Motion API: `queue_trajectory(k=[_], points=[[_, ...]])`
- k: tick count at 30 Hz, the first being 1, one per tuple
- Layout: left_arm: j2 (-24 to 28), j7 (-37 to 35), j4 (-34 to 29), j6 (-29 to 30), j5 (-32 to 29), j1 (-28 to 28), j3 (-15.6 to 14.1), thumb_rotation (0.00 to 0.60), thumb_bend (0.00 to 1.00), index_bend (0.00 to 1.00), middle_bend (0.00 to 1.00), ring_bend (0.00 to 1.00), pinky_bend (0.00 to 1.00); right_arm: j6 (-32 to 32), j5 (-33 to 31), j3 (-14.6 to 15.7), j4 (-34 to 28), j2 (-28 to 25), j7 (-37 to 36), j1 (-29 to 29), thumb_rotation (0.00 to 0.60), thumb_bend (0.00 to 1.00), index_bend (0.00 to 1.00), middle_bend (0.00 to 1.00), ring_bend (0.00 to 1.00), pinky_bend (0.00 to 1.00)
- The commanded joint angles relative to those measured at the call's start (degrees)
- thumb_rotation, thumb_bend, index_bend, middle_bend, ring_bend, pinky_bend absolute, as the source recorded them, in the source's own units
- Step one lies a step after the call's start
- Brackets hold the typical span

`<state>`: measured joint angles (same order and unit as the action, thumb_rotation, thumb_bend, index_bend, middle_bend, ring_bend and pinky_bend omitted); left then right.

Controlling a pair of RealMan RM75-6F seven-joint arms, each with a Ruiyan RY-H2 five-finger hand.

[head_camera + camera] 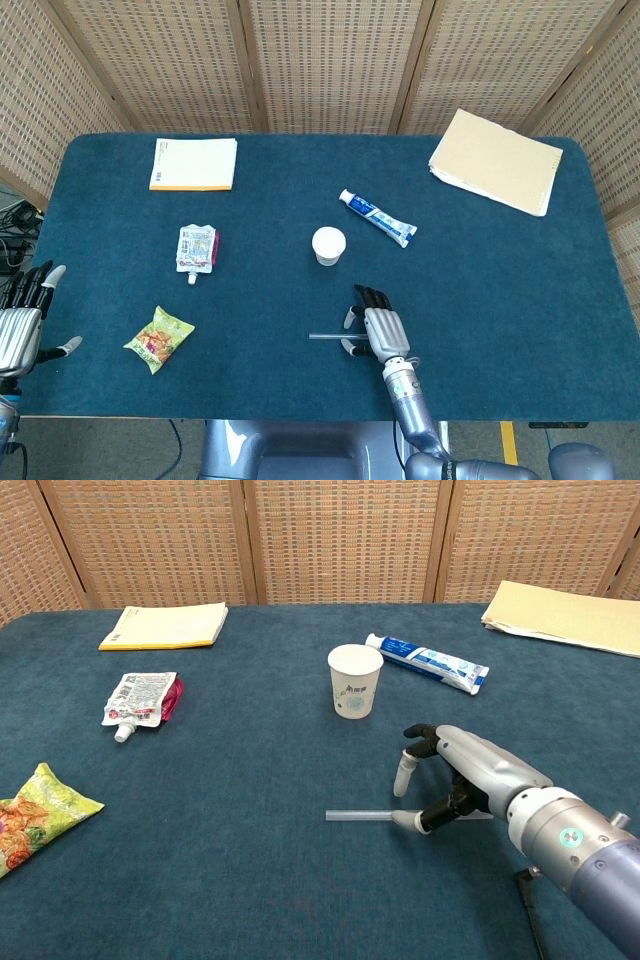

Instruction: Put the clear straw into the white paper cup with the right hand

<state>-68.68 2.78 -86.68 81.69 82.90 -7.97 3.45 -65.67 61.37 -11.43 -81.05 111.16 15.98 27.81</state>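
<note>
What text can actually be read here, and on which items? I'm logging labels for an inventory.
None can be read as words.
White paper cup: small green print, too blurred.
Toothpaste tube: blue lettering, too blurred.
Spouted pouch: printed label, too small.
Snack packet: colourful print, unreadable.
Yellow-edged booklet: faint marks, unreadable.
Right hand wrist: round green mark, unreadable.

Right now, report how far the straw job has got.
Done: the right robot hand sits over the clear straw. In hand: fingers curl around it, but it lies flat on the table, unlifted. Left: lift it and drop it into the upright white paper cup.
</note>
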Motion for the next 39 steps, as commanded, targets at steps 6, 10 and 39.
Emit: queue_trajectory(k=[6,10,39], points=[[-0.07,0.15,0.06,-0.18,-0.1,-0.08,-0.03,0.6,0.07,0.0,0.0,0.0,0.0,0.56,0.21,0.07,0.73,0.11,-0.88,-0.24,0.6,0.49,0.57,0.17,0.0,0.0],[-0.08,0.26,0.03,-0.2,-0.21,-0.08,-0.01,0.6,0.07,0.0,0.0,0.0,0.0,0.83,0.27,0.18,1.05,0.08,-1.25,-0.4,0.6,0.5,0.57,0.17,0.0,0.0],[0.03,0.32,-0.2,-0.21,-0.18,-0.18,-0.07,0.6,0.07,0.0,0.0,0.0,0.0,2.77,0.59,0.25,1.7,-0.53,-3.19,-0.93,0.6,0.57,0.6,0.2,0.0,0.0]])
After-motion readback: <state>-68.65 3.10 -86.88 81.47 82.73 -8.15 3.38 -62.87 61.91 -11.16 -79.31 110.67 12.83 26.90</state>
